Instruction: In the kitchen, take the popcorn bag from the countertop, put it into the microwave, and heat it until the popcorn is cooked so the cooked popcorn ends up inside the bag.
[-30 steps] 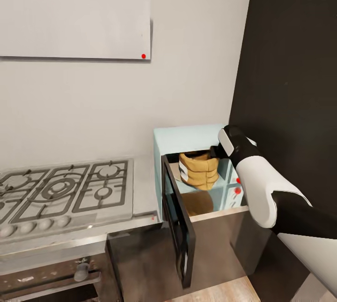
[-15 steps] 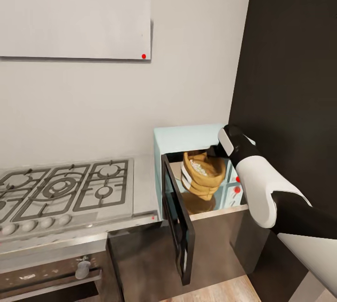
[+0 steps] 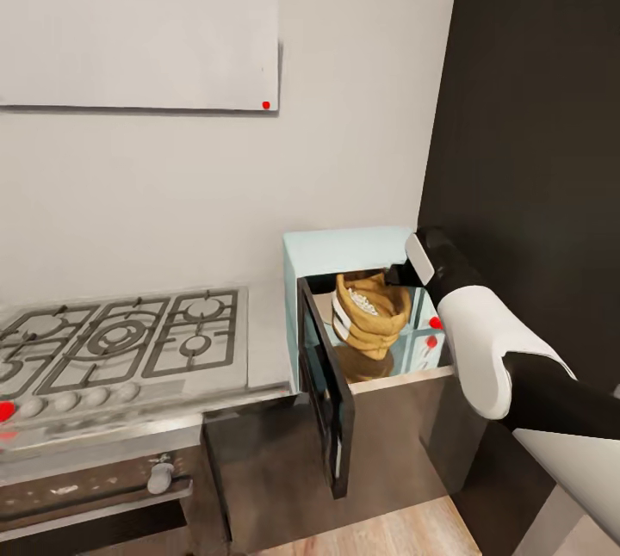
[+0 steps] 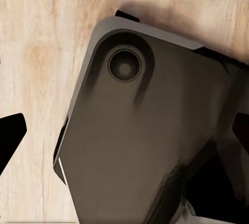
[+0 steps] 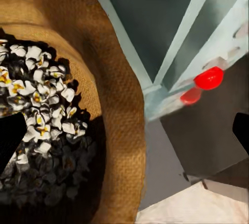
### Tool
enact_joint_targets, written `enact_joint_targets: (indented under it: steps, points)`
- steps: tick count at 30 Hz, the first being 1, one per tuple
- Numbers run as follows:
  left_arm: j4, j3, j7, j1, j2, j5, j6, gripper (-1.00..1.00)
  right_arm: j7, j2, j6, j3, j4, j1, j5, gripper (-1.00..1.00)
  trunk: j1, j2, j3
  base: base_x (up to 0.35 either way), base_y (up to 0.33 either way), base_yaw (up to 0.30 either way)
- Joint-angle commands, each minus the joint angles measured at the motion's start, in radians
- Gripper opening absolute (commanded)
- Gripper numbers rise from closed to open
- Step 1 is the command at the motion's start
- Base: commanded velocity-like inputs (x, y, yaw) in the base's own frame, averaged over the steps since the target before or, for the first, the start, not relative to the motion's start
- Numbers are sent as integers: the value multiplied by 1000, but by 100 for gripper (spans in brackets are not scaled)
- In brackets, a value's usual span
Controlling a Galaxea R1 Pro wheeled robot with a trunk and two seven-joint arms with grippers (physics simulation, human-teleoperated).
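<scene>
A: Left of us is the hob [image 3: 120,341]; our left gripper [image 4: 124,130] hangs over wood floor [image 4: 31,52], its state unclear.

B: The microwave [image 3: 344,250] stands open, the popcorn bag [image 3: 372,315] inside, popcorn [image 5: 39,104] popped. Our right gripper [image 5: 124,130] looks spread, probably gripping nothing. Shutting the door and heating remain.

The head camera looks down from above at the microwave [image 3: 344,250] on the countertop's right end. The right wrist camera sits very close over the popcorn bag [image 5: 111,109], shared with the head view. The left wrist camera faces the wood floor [image 4: 46,52].
</scene>
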Motion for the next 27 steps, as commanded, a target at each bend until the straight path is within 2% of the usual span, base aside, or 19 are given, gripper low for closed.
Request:
enact_joint_targets:
  steps: [1, 8, 12, 18, 19, 20, 22, 25, 27]
  points:
    - [-1, 0, -2, 1, 0, 5, -1, 100, -11, 0, 1, -5, 1, -1, -10, 100, -1, -1, -1, -335, 0, 0]
    - [-1, 0, -2, 1, 0, 5, -1, 100, -3, 0, 1, -5, -4, -1, -15, 100, -1, -1, -1, -345, 0, 0]
    - [-1, 0, -2, 0, 0, 5, -1, 100, 71, -1, 1, -5, -42, -1, -16, 100, -1, -1, -1, -345, 0, 0]
    - [-1, 0, -2, 0, 0, 5, -1, 100, 125, -14, 1, -5, -55, -1, -17, 100, -1, -1, -1, -209, 0, 0]
    - [-1, 0, -2, 0, 0, 5, -1, 100, 144, -30, 1, -4, -54, -1, -17, 100, -1, -1, -1, -47, 0, 0]
    - [-1, 0, -2, 0, 0, 6, -1, 100, 170, -66, 1, 1, -59, -1, -14, 100, -1, -1, -1, -16, 0, 0]
    - [-1, 0, -2, 1, 0, 5, -1, 100, 185, -86, 1, 3, -65, 1, -13, 100, -1, -1, -1, -8, 0, 0]
    - [-1, 0, -2, 0, 0, 5, -1, 100, 206, -145, 1, 6, -68, 41, -14, 100, -1, -1, -1, -2, 0, 0]
    - [-1, 0, -2, 0, 0, 5, -1, 100, 237, -172, 1, 6, -68, 61, -12, 100, -1, -1, -1, 0, 0, 0]
